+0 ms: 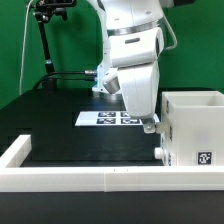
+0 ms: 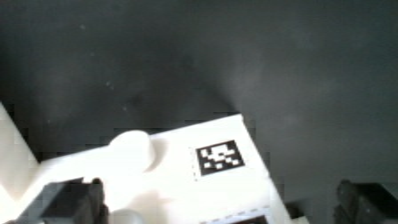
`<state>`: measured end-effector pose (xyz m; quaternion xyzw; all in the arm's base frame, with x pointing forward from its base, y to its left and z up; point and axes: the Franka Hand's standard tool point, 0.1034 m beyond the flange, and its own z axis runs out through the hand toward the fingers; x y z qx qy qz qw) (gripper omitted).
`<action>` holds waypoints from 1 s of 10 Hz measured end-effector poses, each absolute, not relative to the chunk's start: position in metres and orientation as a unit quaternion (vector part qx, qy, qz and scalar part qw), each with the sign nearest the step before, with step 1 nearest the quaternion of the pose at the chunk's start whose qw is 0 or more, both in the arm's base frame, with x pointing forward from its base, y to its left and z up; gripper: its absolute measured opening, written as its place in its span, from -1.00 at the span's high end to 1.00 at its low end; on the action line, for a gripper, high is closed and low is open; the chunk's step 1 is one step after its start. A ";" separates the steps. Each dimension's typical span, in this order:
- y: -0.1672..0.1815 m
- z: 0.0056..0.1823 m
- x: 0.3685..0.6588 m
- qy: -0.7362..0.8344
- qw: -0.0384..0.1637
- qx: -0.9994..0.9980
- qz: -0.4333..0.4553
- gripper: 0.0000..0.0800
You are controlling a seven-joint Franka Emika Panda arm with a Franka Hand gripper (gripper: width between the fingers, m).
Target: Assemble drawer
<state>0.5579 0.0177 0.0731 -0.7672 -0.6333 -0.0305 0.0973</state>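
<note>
Over the black tabletop (image 1: pixel 60 125) we see the arm reaching down, its hand (image 1: pixel 150 126) just beside the case (image 1: pixel 192 125). In the wrist view a knobbed tray (image 2: pixel 187 160) lies under the spread, released fingers (image 2: pixel 63 200), not gripped.

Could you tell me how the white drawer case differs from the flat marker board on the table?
The drawer case is a tall, hollow box open at the top; the marker board is a thin flat sheet. The drawer case shows one tag on its front; the marker board carries several. The end effector hangs beside the drawer case, apart from the marker board. Both are white.
</note>
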 end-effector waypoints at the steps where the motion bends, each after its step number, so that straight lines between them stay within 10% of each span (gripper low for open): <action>1: 0.010 0.077 0.556 -0.631 0.095 -0.770 -0.031 -0.62; 10: 0.000 0.094 0.485 -0.581 0.068 -0.811 -0.017 -0.62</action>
